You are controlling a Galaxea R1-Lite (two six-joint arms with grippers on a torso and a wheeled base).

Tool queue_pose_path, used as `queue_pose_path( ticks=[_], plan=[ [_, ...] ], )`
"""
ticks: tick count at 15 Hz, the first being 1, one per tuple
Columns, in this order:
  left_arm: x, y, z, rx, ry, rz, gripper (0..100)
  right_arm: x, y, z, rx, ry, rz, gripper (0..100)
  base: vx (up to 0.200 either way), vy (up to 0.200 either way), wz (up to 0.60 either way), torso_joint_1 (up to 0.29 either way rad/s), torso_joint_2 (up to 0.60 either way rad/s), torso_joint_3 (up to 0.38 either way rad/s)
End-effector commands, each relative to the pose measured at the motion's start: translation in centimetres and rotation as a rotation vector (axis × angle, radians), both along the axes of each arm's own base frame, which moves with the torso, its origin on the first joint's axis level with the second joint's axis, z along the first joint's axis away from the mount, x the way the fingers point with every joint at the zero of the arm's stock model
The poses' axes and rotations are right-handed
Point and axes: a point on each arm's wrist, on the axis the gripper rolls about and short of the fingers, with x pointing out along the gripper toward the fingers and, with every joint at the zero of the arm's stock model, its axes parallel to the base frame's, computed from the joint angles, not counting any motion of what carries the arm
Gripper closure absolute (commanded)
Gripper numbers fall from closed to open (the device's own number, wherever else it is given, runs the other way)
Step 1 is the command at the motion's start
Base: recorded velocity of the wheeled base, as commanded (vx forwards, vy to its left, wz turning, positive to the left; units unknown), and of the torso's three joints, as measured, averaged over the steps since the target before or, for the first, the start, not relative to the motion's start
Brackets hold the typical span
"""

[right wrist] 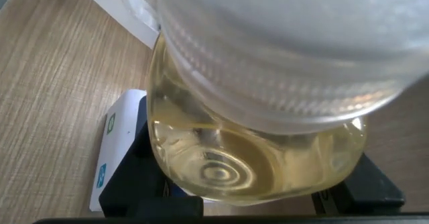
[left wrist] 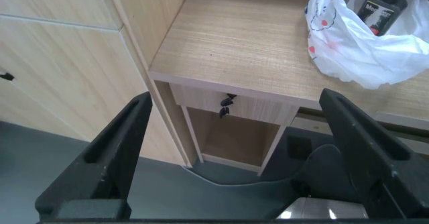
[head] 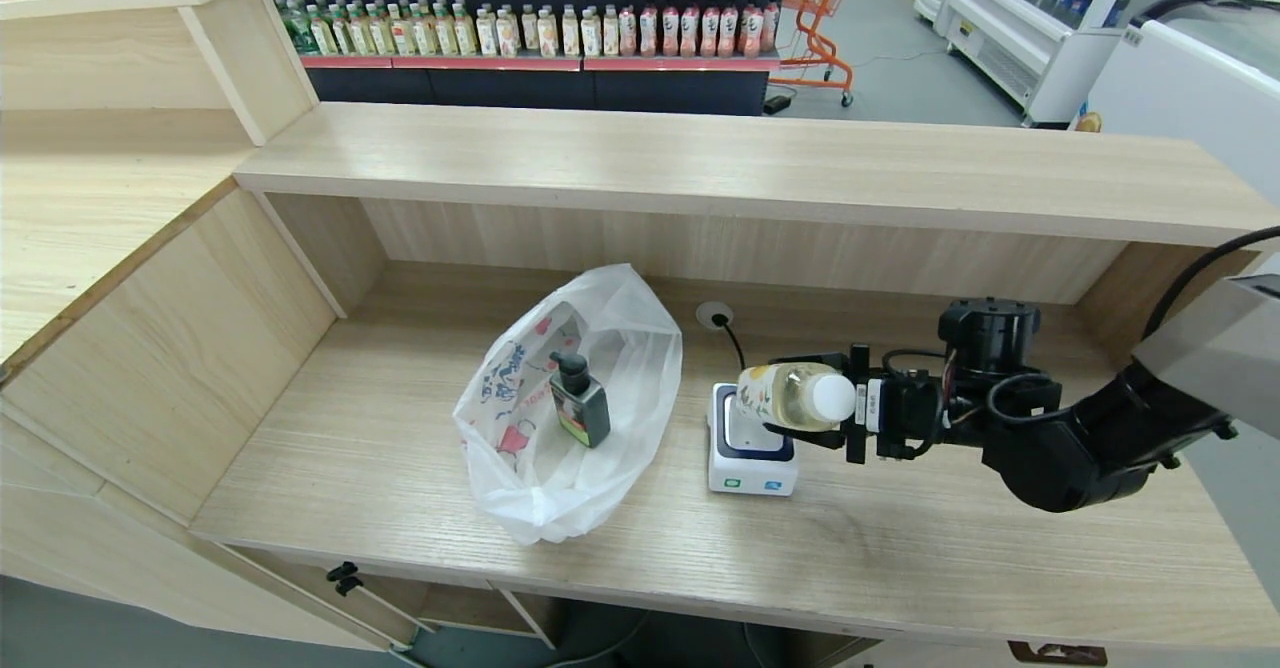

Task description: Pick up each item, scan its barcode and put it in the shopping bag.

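My right gripper [head: 800, 398] is shut on a drink bottle [head: 790, 395] with a white cap and yellowish liquid, held on its side just above the white barcode scanner [head: 750, 453]. In the right wrist view the bottle [right wrist: 268, 117] looms close with the scanner [right wrist: 117, 163] beneath it. A white shopping bag [head: 570, 408] lies open on the counter left of the scanner, with a dark green pump bottle [head: 578, 400] standing inside. My left gripper [left wrist: 234, 157] hangs open above the counter's front edge, near the bag [left wrist: 362, 43] and the pump bottle [left wrist: 382, 9].
The wooden checkout counter [head: 400, 468] has a raised back ledge [head: 700, 163] and side walls. A black cable runs from a grommet [head: 714, 316] to the scanner. A drawer with a black lock [left wrist: 226, 104] sits under the counter's front edge.
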Motion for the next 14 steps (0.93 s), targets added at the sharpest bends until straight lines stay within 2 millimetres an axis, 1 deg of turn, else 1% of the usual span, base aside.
queue_pose_path(
  ticks=[1,4,5,8,9,10,11,12,13,14],
  plan=[
    [0.0,0.0,0.0,0.0,0.0,0.0,0,0.2,0.1,-0.9,-0.004,0.013,-0.001,100,0.0,0.0,0.0,0.0,0.0,0.0],
    [0.0,0.0,0.0,0.0,0.0,0.0,0,0.2,0.1,-0.7,0.002,0.012,-0.003,100,0.0,0.0,0.0,0.0,0.0,0.0],
    [0.0,0.0,0.0,0.0,0.0,0.0,0,0.2,0.0,-0.2,0.013,0.018,-0.007,100,0.0,0.0,0.0,0.0,0.0,0.0],
    [0.0,0.0,0.0,0.0,0.0,0.0,0,-0.7,-0.6,3.7,0.095,0.012,0.02,100,0.0,0.0,0.0,0.0,0.0,0.0],
    [0.0,0.0,0.0,0.0,0.0,0.002,0,-1.4,-1.2,5.9,0.144,0.025,0.015,100,0.0,0.0,0.0,0.0,0.0,0.0],
    [0.0,0.0,0.0,0.0,0.0,0.0,0,-2.1,-1.3,7.1,0.174,0.047,0.012,100,0.0,0.0,0.0,0.0,0.0,0.0],
    [0.0,0.0,0.0,0.0,0.0,0.002,0,-3.8,-1.7,8.6,0.232,0.136,-0.004,100,0.0,0.0,0.0,0.0,0.0,0.0],
    [0.0,0.0,0.0,0.0,0.0,0.0,0,-4.8,-2.0,9.1,0.26,0.186,-0.027,100,0.0,0.0,0.0,0.0,0.0,0.0],
    [0.0,0.0,0.0,0.0,0.0,0.0,0,-6.1,-2.3,9.2,0.282,0.24,-0.064,100,0.0,0.0,0.0,0.0,0.0,0.0],
    [0.0,0.0,0.0,0.0,0.0,0.0,0,-7.0,-2.5,9.2,0.3,0.285,-0.089,100,0.0,0.0,0.0,0.0,0.0,0.0]
  ],
)
